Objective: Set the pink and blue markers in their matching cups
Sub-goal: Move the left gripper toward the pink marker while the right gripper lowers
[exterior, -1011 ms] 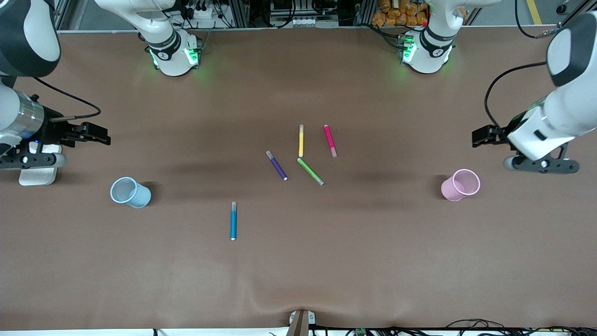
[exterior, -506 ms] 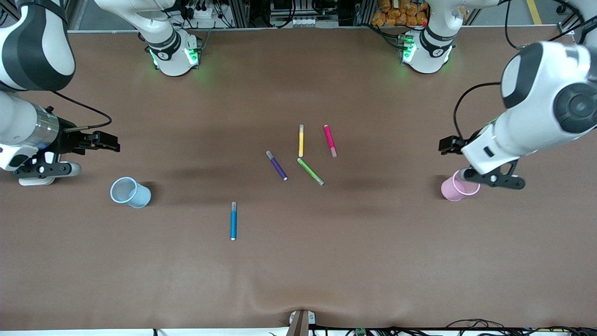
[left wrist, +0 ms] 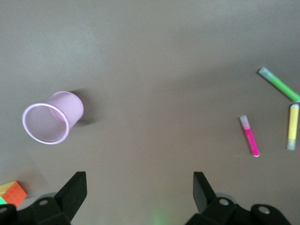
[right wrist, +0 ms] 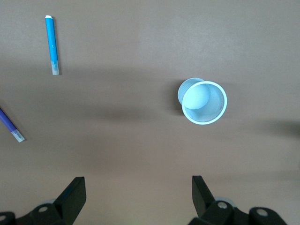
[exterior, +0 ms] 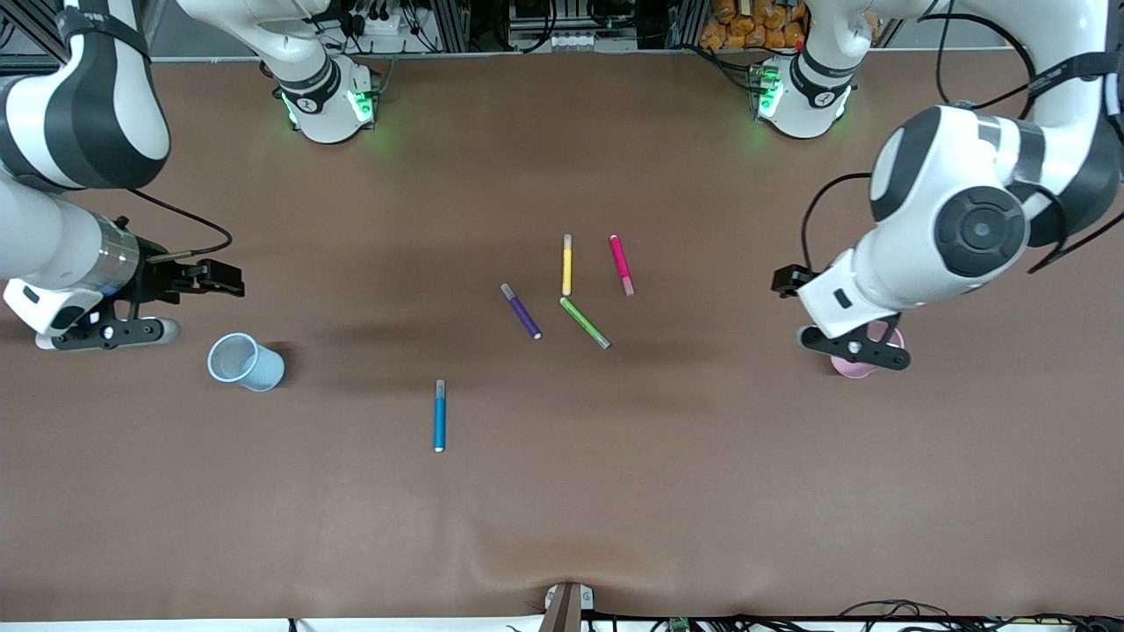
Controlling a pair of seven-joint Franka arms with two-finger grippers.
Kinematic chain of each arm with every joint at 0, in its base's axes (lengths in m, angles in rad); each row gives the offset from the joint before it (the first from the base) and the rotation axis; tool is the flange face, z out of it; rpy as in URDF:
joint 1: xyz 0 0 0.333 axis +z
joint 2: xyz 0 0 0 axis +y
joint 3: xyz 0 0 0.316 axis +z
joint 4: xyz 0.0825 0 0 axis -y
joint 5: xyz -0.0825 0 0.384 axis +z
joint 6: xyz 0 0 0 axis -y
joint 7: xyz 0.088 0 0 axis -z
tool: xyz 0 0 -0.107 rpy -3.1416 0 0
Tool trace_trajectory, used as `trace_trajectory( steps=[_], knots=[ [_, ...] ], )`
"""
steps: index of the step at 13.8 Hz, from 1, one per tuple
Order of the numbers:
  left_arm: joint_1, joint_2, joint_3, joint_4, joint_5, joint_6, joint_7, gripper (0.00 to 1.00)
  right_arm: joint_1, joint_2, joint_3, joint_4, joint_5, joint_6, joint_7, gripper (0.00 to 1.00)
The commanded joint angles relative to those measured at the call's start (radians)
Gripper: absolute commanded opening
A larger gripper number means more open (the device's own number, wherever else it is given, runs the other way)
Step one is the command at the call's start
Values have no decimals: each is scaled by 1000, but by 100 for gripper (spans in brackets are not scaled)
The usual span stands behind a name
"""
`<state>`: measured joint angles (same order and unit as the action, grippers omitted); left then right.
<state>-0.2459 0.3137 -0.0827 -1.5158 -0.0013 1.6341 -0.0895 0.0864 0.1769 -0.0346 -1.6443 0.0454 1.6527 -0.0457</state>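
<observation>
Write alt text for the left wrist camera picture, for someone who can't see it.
Looking down on a brown table, the left gripper hangs with open jaws and holds nothing. An empty pink cup stands upright on the table, well apart from a pink marker, a yellow marker and a green marker lying flat.

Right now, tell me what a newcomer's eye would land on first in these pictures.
First, the loose cluster of slim plastic markers mid-table: yellow, magenta-pink, purple and green, with the bright blue marker lying alone, nearer the camera. Then the translucent cups: the pale blue cup toward the right arm's end, the pale pink cup partly hidden under the open left gripper. The open right gripper hangs beside the blue cup.
</observation>
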Motion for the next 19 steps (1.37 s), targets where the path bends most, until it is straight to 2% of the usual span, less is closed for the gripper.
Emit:
trace_trajectory(
  steps=[1,5,9,15,19],
  knots=[
    [-21,19,5,10,-46,45,-45,100,9,-1,-5,-5,10,12,4,100],
    [-79,73,1,-16,-64,113,-209,100,12,3,-7,-6,10,12,4,100],
    [-131,41,-17,-222,-124,313,-336,100,18,9,-7,-8,10,24,4,100],
    [-294,88,-22,-311,-112,461,-751,100,24,15,-7,-8,10,29,4,100],
    [-337,88,-22,-464,-112,685,-780,100,26,16,-5,-8,10,35,4,100]
  ],
)
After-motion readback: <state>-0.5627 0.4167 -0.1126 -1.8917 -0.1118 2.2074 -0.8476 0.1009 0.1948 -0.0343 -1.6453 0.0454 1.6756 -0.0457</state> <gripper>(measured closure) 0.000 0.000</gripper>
